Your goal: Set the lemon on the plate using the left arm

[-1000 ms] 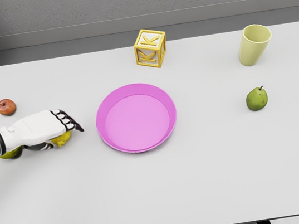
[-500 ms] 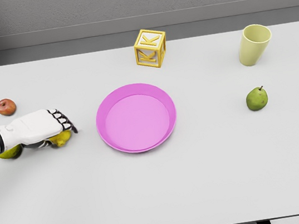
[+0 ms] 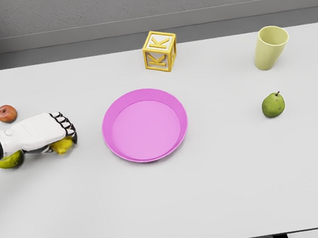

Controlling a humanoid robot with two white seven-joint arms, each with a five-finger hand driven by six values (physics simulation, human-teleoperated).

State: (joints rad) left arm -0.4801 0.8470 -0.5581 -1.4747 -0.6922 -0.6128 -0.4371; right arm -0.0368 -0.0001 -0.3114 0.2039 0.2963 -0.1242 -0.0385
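One hand [image 3: 41, 132] is in our view, the left one, and its white arm comes in from the left edge of the picture. We see it lying low over the tabletop [image 3: 171, 201], palm down, with the fingers [image 3: 64, 125] curled downward at their dark tips. Under these fingers a yellow lemon [image 3: 62, 146] shows, only partly visible below the hand. The fingers bend over the top of the lemon and seem to touch it, but we cannot tell if they grip it firmly, because the palm hides the contact. The lemon appears to sit on the tabletop, not lifted.

Under the wrist, more to the left, we see a second fruit [image 3: 10, 159], yellow-green, also half covered by the arm. We cannot say if the arm touches it.

The pink plate [image 3: 111, 111] stands near the middle of the tabletop, to the right of the hand and apart from it. Nothing lies in the plate. So the lemon is to the left of the plate, near it but not touching its rim.

Behind the hand, close to the left edge, a small red apple [image 3: 7, 113] rests. Behind the plate we see a yellow block [image 3: 160, 51] with the letter K. At the far right a pale green cup [image 3: 270, 46] stands upright, and in front of it, well apart, a green pear [image 3: 273, 105] rests on the tabletop.
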